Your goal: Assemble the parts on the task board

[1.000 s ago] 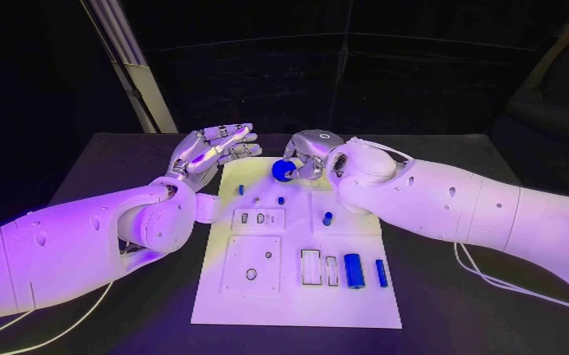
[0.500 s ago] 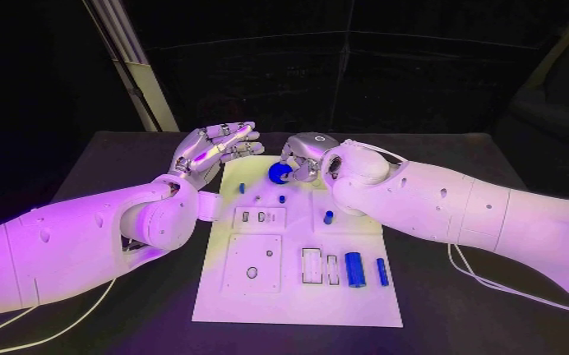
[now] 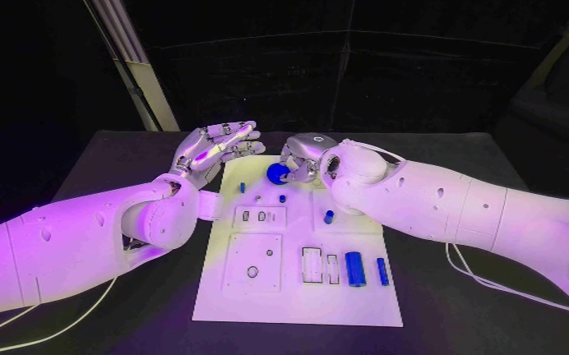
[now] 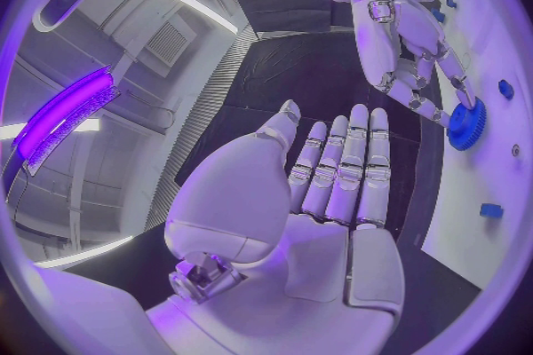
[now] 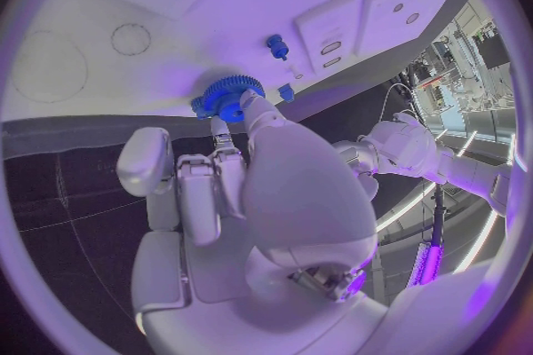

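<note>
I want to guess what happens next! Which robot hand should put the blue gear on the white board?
The right robot hand. It already holds the blue gear over the task board's far end. The left robot hand is open and holds nothing, beside the board.

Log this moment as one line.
right hand: holds blue gear over task board | left hand: open, raised beside board

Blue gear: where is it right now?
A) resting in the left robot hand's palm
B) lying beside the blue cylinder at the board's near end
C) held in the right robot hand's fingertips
C: the right robot hand pinches the blue gear over the task board's far end.
</note>
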You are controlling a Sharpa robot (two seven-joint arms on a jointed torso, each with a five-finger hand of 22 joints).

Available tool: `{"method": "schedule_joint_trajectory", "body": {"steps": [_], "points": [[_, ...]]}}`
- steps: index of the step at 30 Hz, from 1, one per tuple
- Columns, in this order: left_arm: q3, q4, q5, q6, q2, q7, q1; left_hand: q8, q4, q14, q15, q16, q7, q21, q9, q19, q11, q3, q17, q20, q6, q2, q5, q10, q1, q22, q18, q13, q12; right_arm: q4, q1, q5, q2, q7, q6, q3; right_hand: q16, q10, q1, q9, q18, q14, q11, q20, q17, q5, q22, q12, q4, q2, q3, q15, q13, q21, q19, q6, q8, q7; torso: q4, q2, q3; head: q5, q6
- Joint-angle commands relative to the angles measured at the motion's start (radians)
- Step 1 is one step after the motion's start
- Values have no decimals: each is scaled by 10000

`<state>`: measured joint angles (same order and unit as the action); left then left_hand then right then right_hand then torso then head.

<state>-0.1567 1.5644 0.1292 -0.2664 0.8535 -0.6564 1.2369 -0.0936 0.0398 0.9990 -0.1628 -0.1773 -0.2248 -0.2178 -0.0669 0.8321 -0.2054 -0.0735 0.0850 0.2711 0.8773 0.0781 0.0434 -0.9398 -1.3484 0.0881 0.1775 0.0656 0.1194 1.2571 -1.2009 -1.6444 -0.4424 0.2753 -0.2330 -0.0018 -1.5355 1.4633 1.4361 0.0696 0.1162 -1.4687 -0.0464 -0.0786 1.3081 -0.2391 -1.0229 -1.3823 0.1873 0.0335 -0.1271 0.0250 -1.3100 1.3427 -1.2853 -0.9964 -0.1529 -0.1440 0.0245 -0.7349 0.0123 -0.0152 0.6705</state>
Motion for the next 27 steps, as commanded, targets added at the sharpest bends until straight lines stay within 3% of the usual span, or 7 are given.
{"method": "schedule_joint_trajectory", "body": {"steps": [1, 5, 13, 27], "points": [[9, 9, -16, 166, -12, -17, 17, 50, -39, 60, 12, 68, -410, 55, 15, 56, -34, 15, -14, -1, 38, 23, 39, -32, 110, -10, 45, -16, -36, -35, -12, -103, 33, -1, 102, -9, -46, 97, -242, -46, -127, -834, -53, -52, 1720, 183, 13, 97, 71, 38, -17, -32, -775, 41, -43, 119, 185, 23, 0, -2, 6, -6, -6], [9, 5, -16, 180, -15, 10, 17, 50, -39, 60, 12, 68, -410, 55, 15, 56, -34, 15, -14, -1, 38, 23, 39, -32, 110, -10, 45, -16, -36, -69, -12, -98, 64, -16, 155, -14, -58, 28, -662, -46, -123, -841, -175, -162, 1756, 943, 40, 216, 230, 180, 144, -145, -691, 21, -25, 564, 521, -96, 5, 3, 5, 2, 0], [9, 3, -16, 231, -15, 74, 18, 60, -39, 49, 7, 82, -412, 63, 17, 58, -38, 14, -20, 1, 29, 20, 40, -19, 126, -17, 44, -18, -49, -78, -12, -59, 103, -65, 215, -23, -64, -7, -1190, -5, -112, -843, -238, -245, 1778, 1116, 65, 268, 550, 230, 512, -211, -670, 7, -6, 720, 744, -148, 5, 0, 2, 7, -1], [9, -16, -16, 241, -1, 102, 19, 65, -40, 44, 5, 89, -414, 68, 18, 59, -40, 12, -24, 2, 25, 19, 40, -14, 132, -21, 43, -19, -56, -62, -12, 229, -26, -84, 262, -27, -68, -11, -1330, -5, -114, -845, -255, -261, 1791, 1077, 52, 271, 696, 149, 613, -225, -678, 13, -12, 763, 819, -166, -18, 3, -5, 13, -9]]}}
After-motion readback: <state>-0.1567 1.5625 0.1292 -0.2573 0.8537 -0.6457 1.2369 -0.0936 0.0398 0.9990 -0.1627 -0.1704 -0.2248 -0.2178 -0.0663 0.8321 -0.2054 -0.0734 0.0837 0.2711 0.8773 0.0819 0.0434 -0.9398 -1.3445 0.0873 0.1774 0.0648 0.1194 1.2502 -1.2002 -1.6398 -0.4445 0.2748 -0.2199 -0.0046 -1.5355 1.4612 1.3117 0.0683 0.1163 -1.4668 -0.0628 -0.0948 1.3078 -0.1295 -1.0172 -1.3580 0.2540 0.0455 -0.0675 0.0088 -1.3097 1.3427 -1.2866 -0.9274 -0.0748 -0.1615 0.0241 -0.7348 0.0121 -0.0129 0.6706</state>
